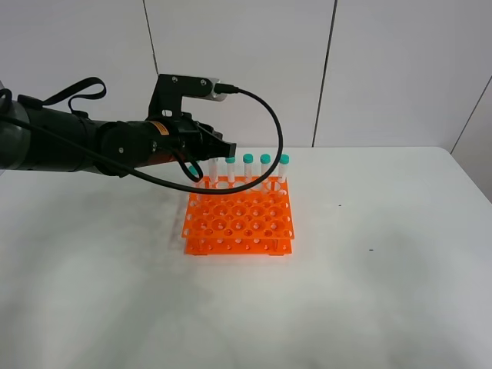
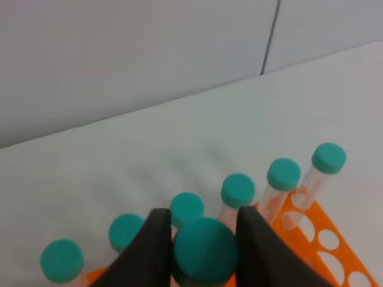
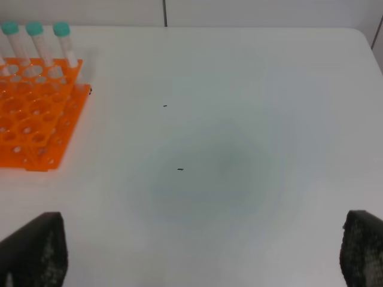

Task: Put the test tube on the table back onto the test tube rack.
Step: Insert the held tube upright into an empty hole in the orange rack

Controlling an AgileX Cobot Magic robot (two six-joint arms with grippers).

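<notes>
My left gripper (image 1: 221, 148) hangs over the back left corner of the orange test tube rack (image 1: 238, 219). In the left wrist view it (image 2: 202, 226) is shut on the teal cap of a test tube (image 2: 205, 251), held upright beside the back row of capped tubes (image 2: 237, 189). I cannot tell whether its tip is in a hole. Several more tubes (image 1: 265, 161) stand along the rack's back row. My right gripper (image 3: 194, 257) is open and empty above the white table (image 3: 227, 161), to the right of the rack (image 3: 36, 119).
The rack's front rows of holes (image 1: 238, 231) hold no tubes. The left arm's black cable (image 1: 269, 123) loops above the back row. A white wall (image 1: 346, 69) stands behind the table. Tiny dark specks (image 3: 179, 168) lie on the table right of the rack.
</notes>
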